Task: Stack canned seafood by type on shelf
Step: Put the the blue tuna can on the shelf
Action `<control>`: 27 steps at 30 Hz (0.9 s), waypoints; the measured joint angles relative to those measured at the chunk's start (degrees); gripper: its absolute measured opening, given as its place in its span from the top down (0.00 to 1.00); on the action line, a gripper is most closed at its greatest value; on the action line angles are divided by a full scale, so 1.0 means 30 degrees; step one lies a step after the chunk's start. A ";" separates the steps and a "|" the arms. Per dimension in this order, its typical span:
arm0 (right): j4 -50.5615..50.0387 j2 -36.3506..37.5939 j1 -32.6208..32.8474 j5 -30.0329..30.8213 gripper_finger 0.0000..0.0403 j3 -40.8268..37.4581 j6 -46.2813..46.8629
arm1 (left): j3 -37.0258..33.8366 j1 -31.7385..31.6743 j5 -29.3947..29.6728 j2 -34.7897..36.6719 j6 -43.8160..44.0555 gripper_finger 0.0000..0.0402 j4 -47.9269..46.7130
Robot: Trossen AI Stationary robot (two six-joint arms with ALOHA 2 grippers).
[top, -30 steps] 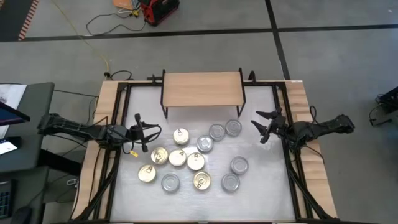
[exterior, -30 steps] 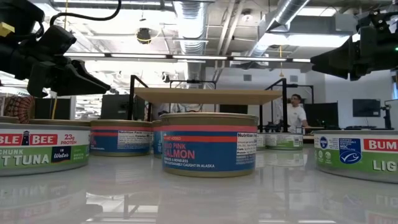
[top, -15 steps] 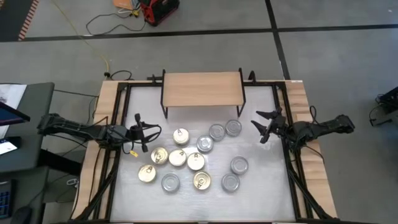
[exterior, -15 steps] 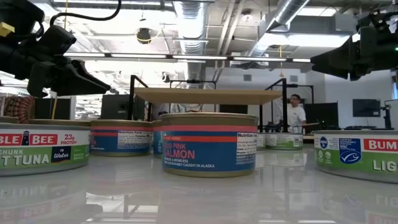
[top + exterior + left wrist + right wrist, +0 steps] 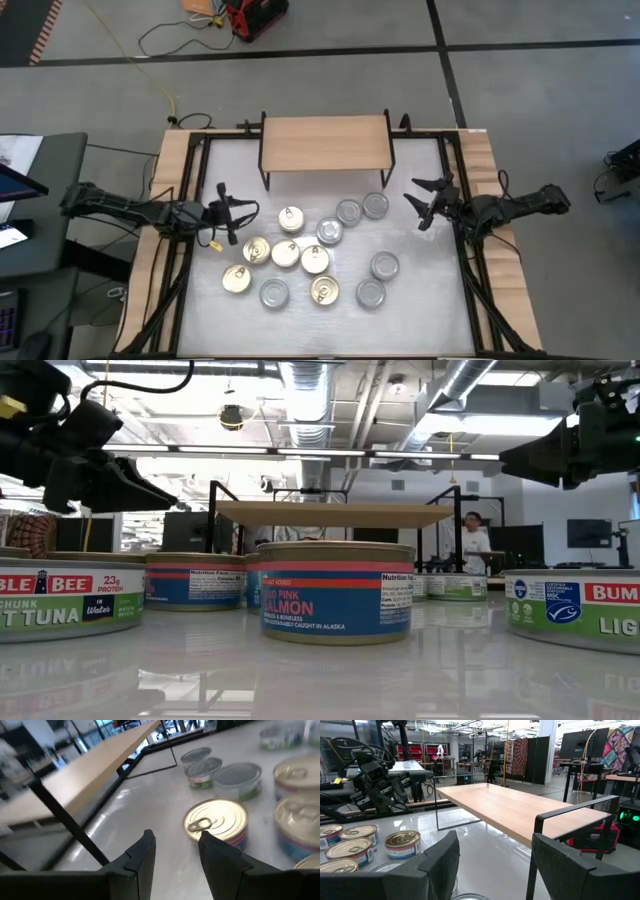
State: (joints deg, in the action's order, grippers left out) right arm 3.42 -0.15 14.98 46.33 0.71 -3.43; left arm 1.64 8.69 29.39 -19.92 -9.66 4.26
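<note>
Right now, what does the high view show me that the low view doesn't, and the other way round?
Only the high view shows the whole layout: the shelf top bare, all cans loose on the table, gold lids toward the left, silver lids right, left pincer and right pincer open at either side. Only the low view shows labels: a pink salmon can, a chunk tuna can, and a person behind. Both show the shelf and unstacked cans.
</note>
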 joint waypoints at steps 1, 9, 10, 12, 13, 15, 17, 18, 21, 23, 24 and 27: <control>0.0000 -0.0004 0.0000 -0.0001 0.32 0.0000 -0.0004 | -0.0003 0.0000 -0.0332 0.0000 0.1249 0.65 0.0098; 0.0065 -0.0004 -0.0041 -0.0001 0.32 0.0000 0.0500 | 0.0003 0.0000 -0.1451 0.0000 0.5394 0.65 0.0717; 0.0227 -0.0004 -0.0041 0.0004 0.32 -0.0002 0.1254 | 0.0000 0.0000 -0.1770 0.0000 0.5641 0.65 0.0755; 0.0723 -0.0004 0.0010 -0.0010 0.32 -0.0022 0.3822 | 0.0005 0.0000 -0.2588 0.0000 0.6038 0.65 0.0837; 0.1144 -0.0004 0.0010 -0.0025 0.32 -0.0022 0.5236 | 0.0085 0.0000 -0.3310 0.0000 0.6197 0.65 0.0893; 0.1589 0.0004 0.0010 -0.0041 0.32 -0.0022 0.7886 | 0.0388 0.0007 -0.4437 -0.0007 0.6263 0.65 0.0844; 0.1624 -0.0004 0.0010 -0.0160 0.32 -0.0022 0.9158 | 0.1037 0.0007 -0.4841 -0.0253 0.6549 0.65 0.0164; 0.1650 -0.0004 -0.0003 -0.0540 0.32 -0.0022 0.9277 | 0.1464 0.0000 -0.4857 -0.0410 0.6664 0.65 0.0060; 0.2191 -0.0004 -0.0010 -0.1753 0.32 -0.0022 0.9193 | 0.2283 0.0000 -0.4856 -0.1081 0.6738 0.65 -0.0200; 0.2790 -0.0006 -0.0066 -0.1812 0.32 -0.0022 0.9277 | 0.2627 0.0000 -0.4855 -0.1692 0.6591 0.65 -0.0162; 0.3079 -0.0052 -0.0063 -0.1831 0.32 -0.0022 0.9493 | 0.2749 0.0000 -0.4815 -0.1920 0.6384 0.65 -0.0196; 0.3519 -0.0091 -0.0085 -0.1791 0.32 -0.0022 0.9406 | 0.3170 0.0000 -0.4694 -0.2551 0.5263 0.65 0.0560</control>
State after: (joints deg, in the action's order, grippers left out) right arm 13.98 -0.43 14.72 40.96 0.64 24.79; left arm 11.15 8.69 15.31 -27.57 6.13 5.94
